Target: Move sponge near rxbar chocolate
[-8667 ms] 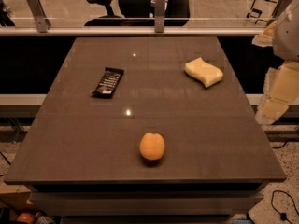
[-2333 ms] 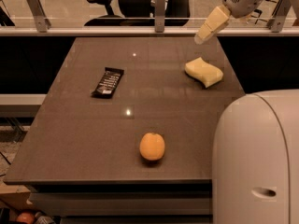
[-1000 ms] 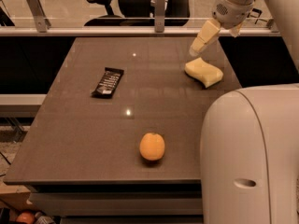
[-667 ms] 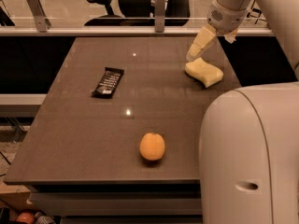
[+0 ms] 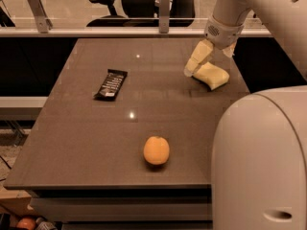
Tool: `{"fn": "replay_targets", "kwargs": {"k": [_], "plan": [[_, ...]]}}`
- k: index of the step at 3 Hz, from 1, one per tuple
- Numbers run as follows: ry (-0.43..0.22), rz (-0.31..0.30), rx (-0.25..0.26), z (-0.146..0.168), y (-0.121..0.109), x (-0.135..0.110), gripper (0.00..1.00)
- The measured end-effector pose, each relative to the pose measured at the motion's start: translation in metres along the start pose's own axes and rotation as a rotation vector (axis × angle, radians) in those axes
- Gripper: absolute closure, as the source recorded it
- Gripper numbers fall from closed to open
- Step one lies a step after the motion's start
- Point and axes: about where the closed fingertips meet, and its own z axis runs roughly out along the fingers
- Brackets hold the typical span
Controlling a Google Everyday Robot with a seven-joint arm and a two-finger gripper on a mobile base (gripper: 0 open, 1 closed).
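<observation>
The pale yellow sponge point(image 5: 214, 76) lies on the dark table point(image 5: 86, 143) at the far right. My gripper point(image 5: 209, 64) has come down over it from above. It is open: one pale finger point(image 5: 196, 59) reaches down at the sponge's left end, and the other is mostly hidden behind the gripper itself. The rxbar chocolate point(image 5: 111, 84), a black wrapper with white lettering, lies flat at the left middle of the table, well apart from the sponge.
A round orange fruit point(image 5: 156, 150) sits near the table's front edge. My white arm housing point(image 5: 261, 162) fills the lower right of the view. A railing and office chairs stand behind the table's far edge.
My gripper has moved down and to the left from above the table's far right corner to the sponge. The sponge, the bar and the orange have not moved.
</observation>
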Motion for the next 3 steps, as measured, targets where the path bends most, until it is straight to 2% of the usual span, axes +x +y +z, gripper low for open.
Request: {"fn": "replay_targets", "kwargs": {"k": [2, 3], "plan": [[0.056, 0.040, 0.052, 0.039, 0.007, 0.003, 0.00], [0.047, 0.040, 0.051, 0.049, 0.006, 0.002, 0.17]]}}
